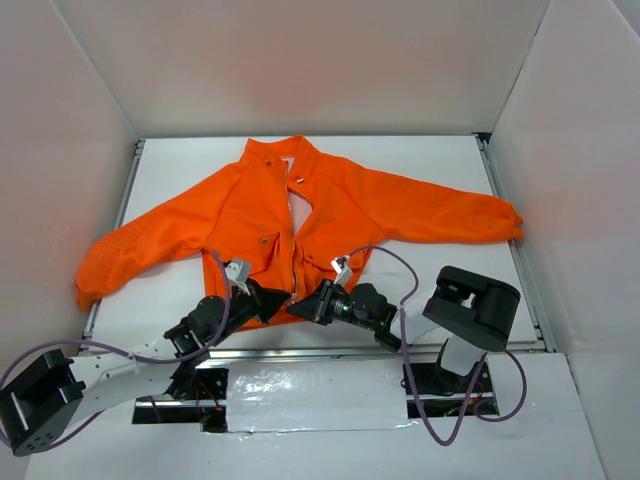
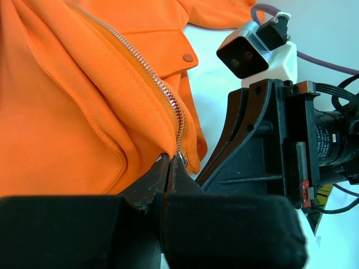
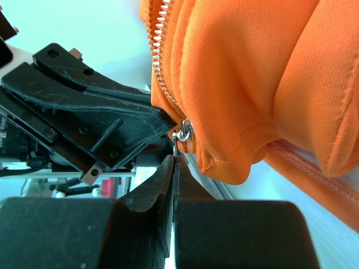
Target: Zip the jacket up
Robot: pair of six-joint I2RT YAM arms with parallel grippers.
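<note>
- The white table (image 1: 420, 160) fills the middle of the top view, with pale walls (image 1: 300, 60) around it.
- The jacket (image 1: 250, 215) lies spread out front-up at the centre of the table. Its collar points to the upper centre of the frame, one sleeve reaches the left edge and the other the right, and the hem is at the lower centre. The front is parted below the collar, where a pale lining (image 1: 300, 210) shows.
- The left gripper (image 1: 272, 300) comes in from the lower left of the top view. In its own wrist view, the left gripper (image 2: 168, 165) has its jaws pressed together on the orange hem at the bottom end of the zipper.
- The right gripper (image 1: 308, 303) comes in from the lower right and is tip to tip with the left one at the hem. In its wrist view, the right gripper (image 3: 174, 162) is clamped shut on the zipper pull (image 3: 176, 147), a thin metal tab hanging from the slider.
- A purple cable (image 1: 395, 265) loops over the right arm.
- The zipper (image 2: 140, 67) runs diagonally from the upper left of the left wrist view down to the fingertips, its silver teeth not yet meshed along that stretch.
- The slider (image 2: 180, 154) sits at the very bottom of the zipper, just beside the hem.
- A snap button (image 2: 188, 57) sits on the pocket flap in the upper centre of the left wrist view.
</note>
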